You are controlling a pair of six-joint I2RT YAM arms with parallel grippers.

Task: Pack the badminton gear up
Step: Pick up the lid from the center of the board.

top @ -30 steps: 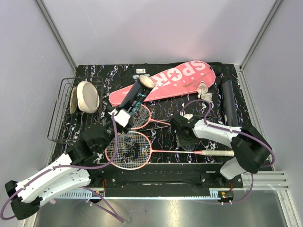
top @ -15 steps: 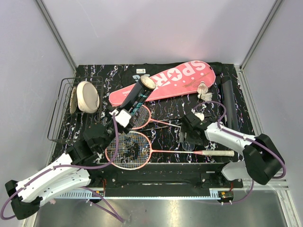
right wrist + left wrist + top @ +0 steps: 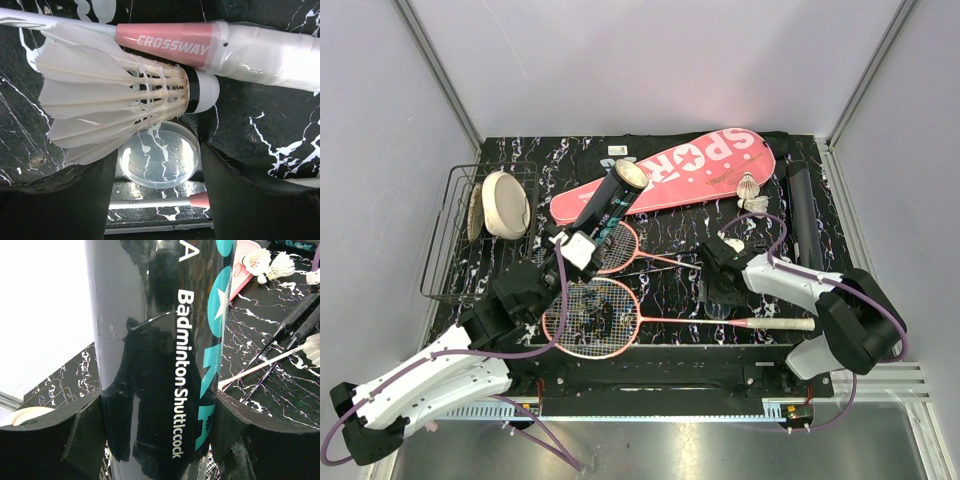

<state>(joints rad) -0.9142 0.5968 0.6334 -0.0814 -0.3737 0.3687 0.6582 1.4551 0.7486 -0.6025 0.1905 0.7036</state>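
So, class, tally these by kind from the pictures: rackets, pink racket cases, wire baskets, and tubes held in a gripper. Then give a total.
Rackets: 4
Pink racket case: 1
Wire basket: 1
Tube held in the left gripper: 1
Total: 7

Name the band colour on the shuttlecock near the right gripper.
Black band; best in right wrist view.

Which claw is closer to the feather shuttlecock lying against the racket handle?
Right. The right claw hangs open just over the shuttlecock, which lies by its fingertips. The left claw is well off to the side, clamped on the dark tube.
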